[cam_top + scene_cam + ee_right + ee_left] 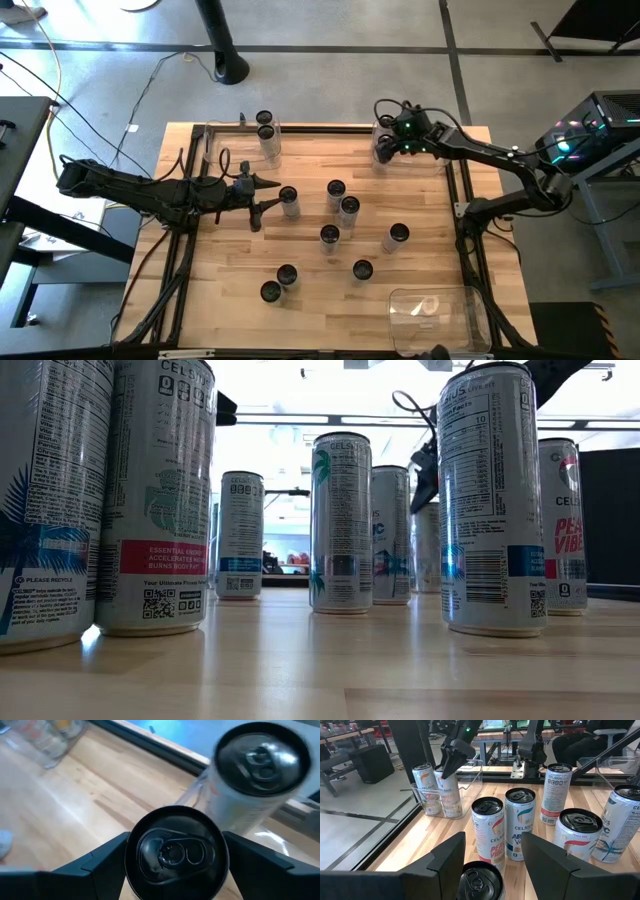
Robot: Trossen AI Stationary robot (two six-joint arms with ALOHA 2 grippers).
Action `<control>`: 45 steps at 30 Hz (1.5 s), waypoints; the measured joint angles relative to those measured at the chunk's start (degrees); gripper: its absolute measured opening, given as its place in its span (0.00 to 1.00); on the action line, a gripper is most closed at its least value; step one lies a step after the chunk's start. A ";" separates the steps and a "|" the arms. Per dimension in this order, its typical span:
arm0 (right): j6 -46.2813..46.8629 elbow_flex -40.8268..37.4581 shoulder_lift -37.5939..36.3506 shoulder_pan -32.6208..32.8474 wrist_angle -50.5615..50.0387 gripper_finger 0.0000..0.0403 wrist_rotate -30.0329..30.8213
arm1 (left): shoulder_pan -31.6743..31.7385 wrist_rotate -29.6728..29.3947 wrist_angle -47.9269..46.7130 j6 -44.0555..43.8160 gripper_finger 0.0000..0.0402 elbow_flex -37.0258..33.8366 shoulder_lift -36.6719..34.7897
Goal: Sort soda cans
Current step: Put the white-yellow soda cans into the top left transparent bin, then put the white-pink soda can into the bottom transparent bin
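Several soda cans (336, 190) stand upright on the wooden table. My left gripper (272, 198) is open. Its fingers stand on either side of one can's top (480, 881), and a gap shows beside one finger. My right gripper (175, 851) is at the far right, part open around a can (449, 795) inside a clear bin (470, 782), next to another can (260, 765). Two more cans (265, 126) stand in a clear bin at the far left. My right gripper has the can's top end, just under the rim (133, 870), between its two fingers, one on each side. The fingers (451, 762) slant down from above, coming from the table's right. The can stands upright in the bin; whether its bottom rests there I cannot tell.
A third clear bin (435, 312) sits at the near right corner. A dark frame (462, 230) runs round the table's edges. Loose cans crowd the middle; bare wood shows at the near left and between the far bins.
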 joint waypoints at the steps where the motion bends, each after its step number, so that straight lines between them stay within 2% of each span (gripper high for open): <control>1: -0.24 0.00 0.00 -0.11 0.12 0.75 -0.96 | 0.00 0.00 0.00 0.01 0.46 0.00 0.00; 15: -0.53 0.03 0.02 -0.43 3.24 0.75 -2.44 | 0.01 0.00 0.00 0.35 0.46 0.00 0.00; 19: -0.75 0.03 -0.44 -0.43 2.65 0.75 -0.37 | 0.02 0.00 0.02 0.17 0.46 0.00 0.00; 26: -1.33 0.03 -6.06 -0.43 2.67 0.75 3.62 | 0.01 -0.02 0.04 0.02 0.46 0.00 0.00; 29: -4.60 0.03 -10.36 0.42 2.40 0.75 4.35 | 0.00 -0.02 0.05 0.02 0.46 0.00 0.00; 34: -8.09 0.03 -18.20 9.22 -1.99 0.75 6.90 | 0.02 -0.04 0.06 -0.20 0.46 -0.01 0.00; 40: -4.97 0.05 -23.81 29.54 -6.18 0.75 20.09 | 0.00 -0.04 0.04 -0.20 0.46 -0.01 0.00; 45: -2.75 0.05 -22.77 45.81 -5.31 0.75 31.35 | -0.04 -0.02 0.04 -1.07 0.46 -0.02 0.00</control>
